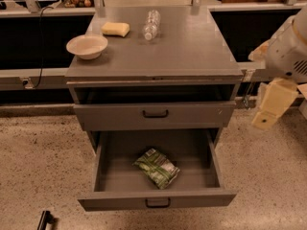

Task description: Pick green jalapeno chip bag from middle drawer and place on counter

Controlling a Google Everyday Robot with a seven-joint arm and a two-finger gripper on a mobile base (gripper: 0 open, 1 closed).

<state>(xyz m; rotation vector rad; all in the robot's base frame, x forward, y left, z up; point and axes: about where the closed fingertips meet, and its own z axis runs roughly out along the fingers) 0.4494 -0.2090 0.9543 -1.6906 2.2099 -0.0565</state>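
The green jalapeno chip bag lies flat on the floor of the open middle drawer, a little right of its centre. The drawer is pulled out at the bottom of the grey cabinet, with its dark loop handle at the front. The counter is the cabinet's flat grey top. My gripper hangs as a cream-coloured part under the white arm at the right edge. It is beside the cabinet, at about the height of the closed drawer, well above and to the right of the bag. It holds nothing that shows.
On the counter stand a white bowl, a yellow sponge block and a clear plastic bottle lying down. A closed drawer front sits above the open drawer. Speckled beige floor surrounds the cabinet. A dark object lies at the bottom left.
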